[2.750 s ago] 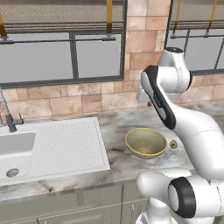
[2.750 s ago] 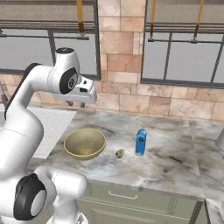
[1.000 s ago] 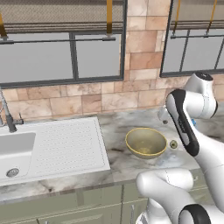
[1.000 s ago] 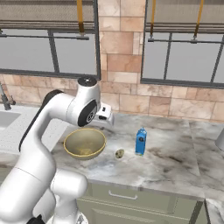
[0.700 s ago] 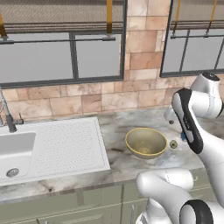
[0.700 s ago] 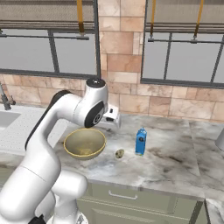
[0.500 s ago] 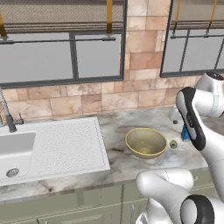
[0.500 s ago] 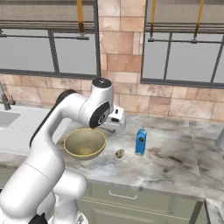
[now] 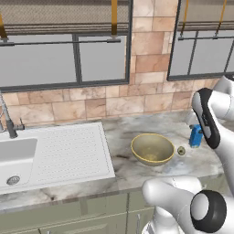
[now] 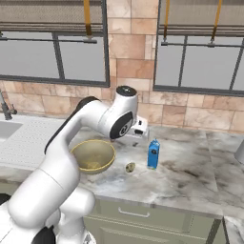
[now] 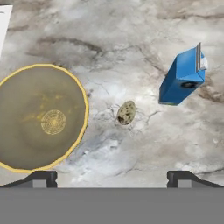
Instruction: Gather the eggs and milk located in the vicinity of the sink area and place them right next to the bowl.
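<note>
Above the marbled counter, the two-finger gripper hangs wide apart and empty, while the bright blue box-shaped milk carton stands near the wide yellow-olive bowl, a small speckled egg between them.

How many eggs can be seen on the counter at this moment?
1. A single speckled egg lies on the marble counter, between the bowl and the blue milk carton, touching neither. The bowl looks empty; the robot's arm may hide others.
</note>
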Robot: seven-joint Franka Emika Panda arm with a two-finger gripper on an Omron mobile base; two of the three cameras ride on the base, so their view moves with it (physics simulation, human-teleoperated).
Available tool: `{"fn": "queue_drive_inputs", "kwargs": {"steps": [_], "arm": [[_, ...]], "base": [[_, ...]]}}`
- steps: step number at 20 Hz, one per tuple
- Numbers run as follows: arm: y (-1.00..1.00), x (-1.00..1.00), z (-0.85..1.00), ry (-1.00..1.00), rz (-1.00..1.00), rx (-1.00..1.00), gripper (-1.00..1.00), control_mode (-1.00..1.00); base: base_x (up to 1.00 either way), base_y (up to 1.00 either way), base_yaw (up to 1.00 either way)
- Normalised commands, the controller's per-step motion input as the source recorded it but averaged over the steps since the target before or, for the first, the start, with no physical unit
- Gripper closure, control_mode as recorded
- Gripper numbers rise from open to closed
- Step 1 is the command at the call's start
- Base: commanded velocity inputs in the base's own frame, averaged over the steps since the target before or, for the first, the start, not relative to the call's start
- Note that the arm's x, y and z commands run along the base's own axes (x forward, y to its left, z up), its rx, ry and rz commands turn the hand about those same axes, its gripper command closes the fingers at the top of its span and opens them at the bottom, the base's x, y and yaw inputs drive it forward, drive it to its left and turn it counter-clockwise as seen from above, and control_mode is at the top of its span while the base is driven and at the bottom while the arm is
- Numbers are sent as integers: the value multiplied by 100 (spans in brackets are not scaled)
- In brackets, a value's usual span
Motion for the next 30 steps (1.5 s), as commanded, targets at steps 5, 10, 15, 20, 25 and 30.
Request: {"fn": "queue_drive_inputs", "kwargs": {"steps": [5,10,15,20,25,30], "arm": [[-51,5,-15,0,0,0,-100,-100],[-41,6,-19,0,0,0,-100,-100],[-30,14,-14,0,0,0,-100,-100],[-27,21,-12,0,0,0,-100,-100],[-19,25,-3,1,0,0,-100,-100],[-2,31,-2,3,0,0,-100,-100]], "base": [[0,0,0],[0,0,0],[0,0,0],[0,0,0],[0,0,0],[0,0,0]]}}
